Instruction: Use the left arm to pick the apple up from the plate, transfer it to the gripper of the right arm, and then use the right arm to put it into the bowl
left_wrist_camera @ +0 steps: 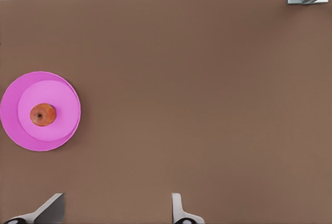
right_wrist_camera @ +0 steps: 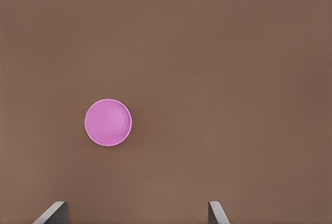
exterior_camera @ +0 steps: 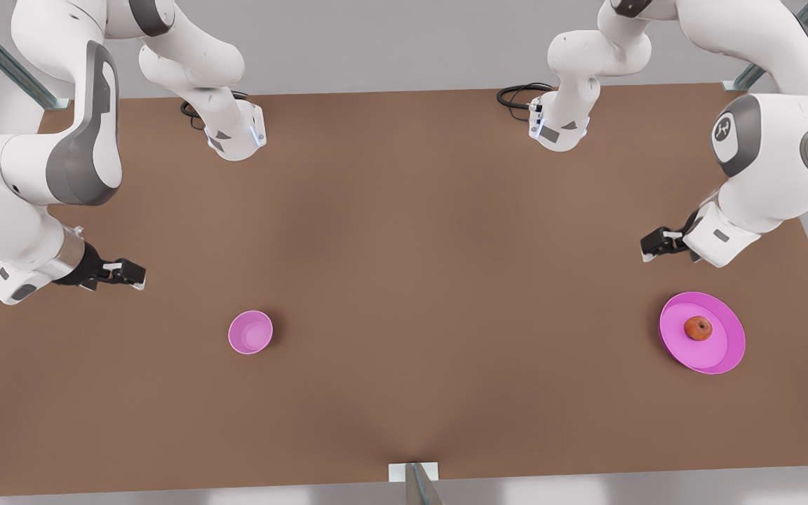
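Nearest us the plate [exterior_camera: 723,351] holds the apple [exterior_camera: 698,327]; we should centre the spread-fingered left gripper [exterior_camera: 658,245] above it before descending. The right gripper [exterior_camera: 123,273] waits released, near the bowl [exterior_camera: 250,332].

I am holding my left gripper [exterior_camera: 651,247] above the bench on the front view's right, its fingers [left_wrist_camera: 179,209] spread wide apart with nothing between them. I am holding my right gripper [exterior_camera: 134,273] on the front view's left, its fingers [right_wrist_camera: 215,213] also spread and gripping nothing. Both my arms are bending down from their bases at the far edge.
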You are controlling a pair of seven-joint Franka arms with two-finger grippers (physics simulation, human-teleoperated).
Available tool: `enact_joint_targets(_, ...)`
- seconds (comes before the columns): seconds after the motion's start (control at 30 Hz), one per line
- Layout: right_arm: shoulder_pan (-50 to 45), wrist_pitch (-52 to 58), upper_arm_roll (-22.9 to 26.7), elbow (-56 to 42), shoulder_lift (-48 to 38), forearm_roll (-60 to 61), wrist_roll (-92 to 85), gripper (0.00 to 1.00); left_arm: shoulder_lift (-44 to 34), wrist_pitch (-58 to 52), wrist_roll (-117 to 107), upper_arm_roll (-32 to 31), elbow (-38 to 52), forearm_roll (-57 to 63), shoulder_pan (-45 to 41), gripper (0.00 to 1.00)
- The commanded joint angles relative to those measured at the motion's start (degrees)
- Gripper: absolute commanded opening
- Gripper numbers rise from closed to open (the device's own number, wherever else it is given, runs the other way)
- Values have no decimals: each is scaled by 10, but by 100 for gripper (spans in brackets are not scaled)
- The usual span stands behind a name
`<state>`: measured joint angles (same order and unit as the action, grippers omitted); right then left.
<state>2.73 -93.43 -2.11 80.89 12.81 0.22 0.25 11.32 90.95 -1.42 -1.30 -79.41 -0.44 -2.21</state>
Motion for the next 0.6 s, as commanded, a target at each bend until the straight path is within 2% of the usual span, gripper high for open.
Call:
enact_joint_targets(0.0, 0, -9, 0, 0, -1, 0, 2, 100, 0, 20, -7, 0, 0, 4, 0, 100)
enact_joint_targets(0.1, 0, -10, 0, 0, -1, 0, 2, 100, 33, 34, -2, 3, 0, 5, 25, 100)
enact_joint_targets(0.23, 1, -10, 0, 0, -1, 1, 2, 100, 120, 163, 21, 3, -18, 3, 105, 100)
enact_joint_targets(0.47, 2, -10, 0, -1, 0, 2, 2, 100, 165, 397, 170, 3, -151, -4, 183, 100)
enact_joint_targets(0.57, 2, -10, 0, 0, 0, 1, 2, 100, 190, 433, 238, 3, -154, -13, 210, 100)
